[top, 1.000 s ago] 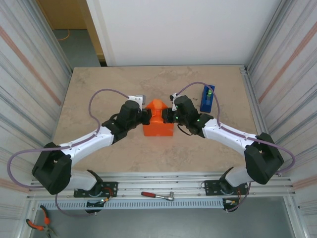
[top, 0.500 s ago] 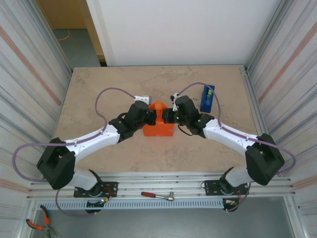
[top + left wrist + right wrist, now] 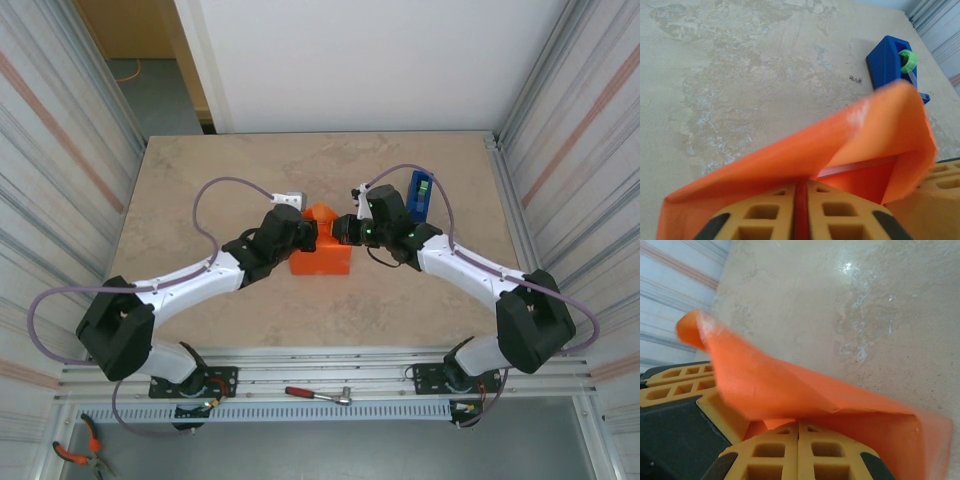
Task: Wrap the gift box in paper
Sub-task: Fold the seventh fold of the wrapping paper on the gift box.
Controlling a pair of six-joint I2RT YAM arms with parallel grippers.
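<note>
Between the yellow fingers of the left hand (image 3: 800, 195) sits a thin strip of the orange paper (image 3: 320, 258). So this hand is pinching the paper, with its fingers almost together. The right hand (image 3: 798, 435) is clenched tight too. The paper comes up right from its tips, so I think it pinches the paper as well. The two hands face each other, very near. One is on each side of a pointy flap (image 3: 319, 213) that stands up at the far end of the parcel.

The paper is folded into a small blocky parcel in the middle of the worktop (image 3: 200, 180). The gift box must be inside it, under the paper, but I cannot see the box itself. A blue tape holder (image 3: 420, 195) stands just beyond the right hand.

I think the step in hand is closing the far end, with the flap shaped into a point. The wrapping looks mostly done. Next, the flap needs to be laid down flat against the box and pressed so the fold holds. The hands should move together and gently, because thin paper can tear or slip if one hand pulls harder. After that, tape would be needed to hold it shut.
</note>
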